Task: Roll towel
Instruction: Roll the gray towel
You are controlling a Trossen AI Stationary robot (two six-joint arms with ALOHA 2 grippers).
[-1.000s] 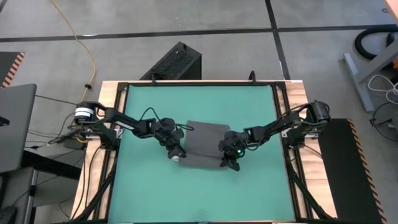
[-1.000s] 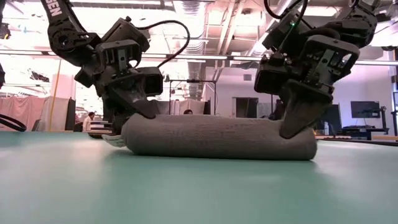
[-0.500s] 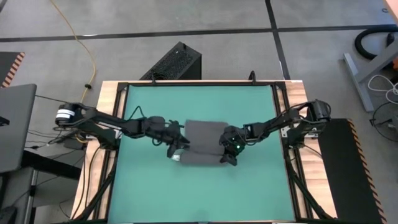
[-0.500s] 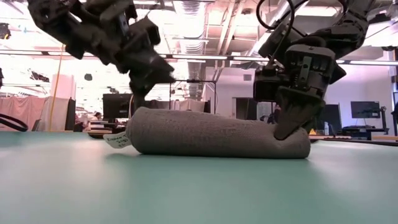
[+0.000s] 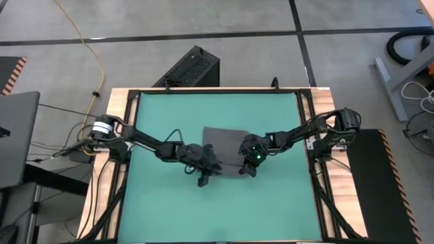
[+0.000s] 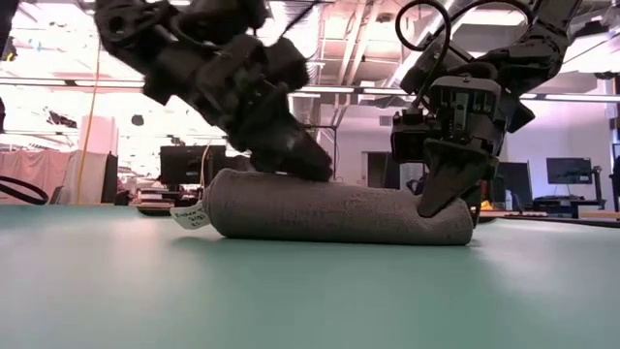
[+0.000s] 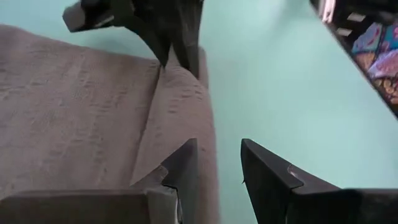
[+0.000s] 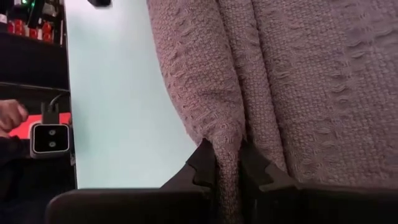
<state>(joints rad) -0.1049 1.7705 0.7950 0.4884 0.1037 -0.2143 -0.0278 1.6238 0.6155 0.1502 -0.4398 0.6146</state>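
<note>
The dark grey towel (image 5: 222, 144) lies on the green mat (image 5: 156, 115), its near part wound into a roll (image 6: 329, 206) and its far part flat. A white tag (image 6: 191, 215) sticks out at the roll's left end. My left gripper (image 5: 205, 173) is open over the middle of the roll; it also shows in the left wrist view (image 7: 217, 144). My right gripper (image 5: 247, 167) is shut on the towel at the roll's right end; it also shows in the right wrist view (image 8: 225, 149). My left gripper is open, and one finger (image 7: 185, 163) lies against the top of the roll (image 6: 308, 174) near its middle, coming slanting from above and from the left. The other finger (image 7: 264, 171) stands over the bare mat on the roll's near side. My right gripper pinches a raised ridge of cloth (image 8: 227, 134) between its two fingers at the roll's right end (image 6: 441, 208). The fingers point down from above. The roll rests on the mat.
The mat is bare to the left, right and near side of the towel. A black frame (image 5: 132, 95) runs round the mat. A black box (image 5: 190, 68) stands on the floor beyond the far edge.
My left gripper has let go of the roll's left end, lifted, and gone right along the roll to its middle. My right gripper has gone a little toward the far edge, still shut on the cloth. The roll has gone toward the far edge and the flat part is about as long as before.
</note>
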